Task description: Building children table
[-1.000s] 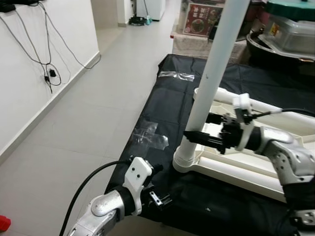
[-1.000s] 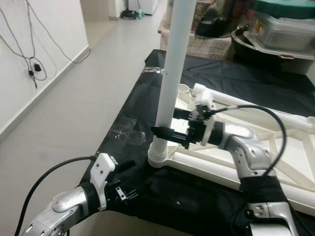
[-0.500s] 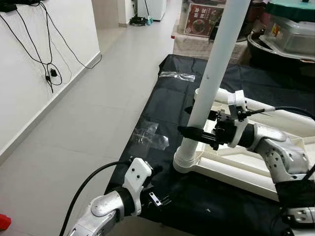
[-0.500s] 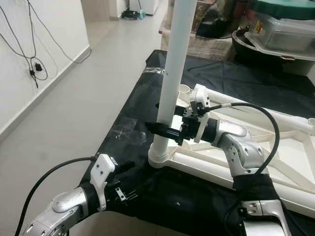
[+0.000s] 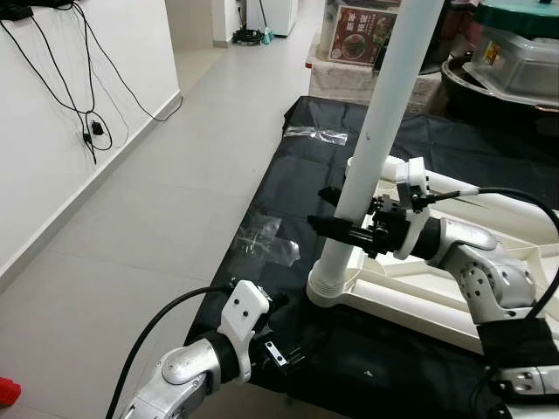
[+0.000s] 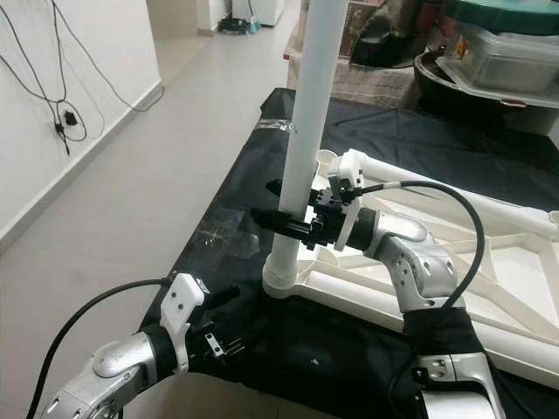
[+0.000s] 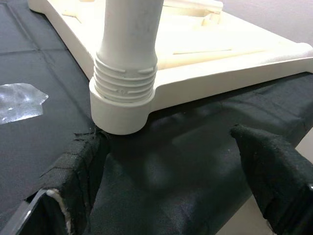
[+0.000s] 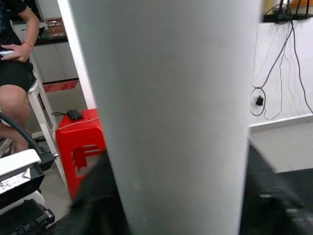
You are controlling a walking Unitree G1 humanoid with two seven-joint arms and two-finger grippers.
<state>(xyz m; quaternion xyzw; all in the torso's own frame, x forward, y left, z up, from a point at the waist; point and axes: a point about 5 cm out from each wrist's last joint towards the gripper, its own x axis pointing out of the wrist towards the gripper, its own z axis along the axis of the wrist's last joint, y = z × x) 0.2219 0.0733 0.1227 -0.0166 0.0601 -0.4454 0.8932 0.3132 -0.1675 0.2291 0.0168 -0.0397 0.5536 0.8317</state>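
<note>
The right pincer (image 5: 334, 212) reaches in from the right, its two black fingers spread apart with one on either side of the white table leg (image 5: 382, 122), low on the shaft; whether they press on it cannot be told. The leg stands upright, its ribbed collar (image 7: 124, 81) seated in a corner socket of the upside-down white table top (image 5: 410, 301), which lies on a black cloth (image 5: 288, 196) spread over the work table. The left pincer (image 6: 218, 336) hovers low at the near edge of the cloth, just short of the collar, fingers apart and holding nothing.

The leg looks like light, stiff, smooth plastic, likely slippery, so a firm hold low on the shaft near the collar should turn it best. Clear tape (image 5: 266, 240) patches the cloth. Far off, a red box (image 5: 354, 35) carries print too small to read. In the right wrist view, a seated person (image 8: 17, 73) and a red stool (image 8: 80, 147) show behind the leg.
</note>
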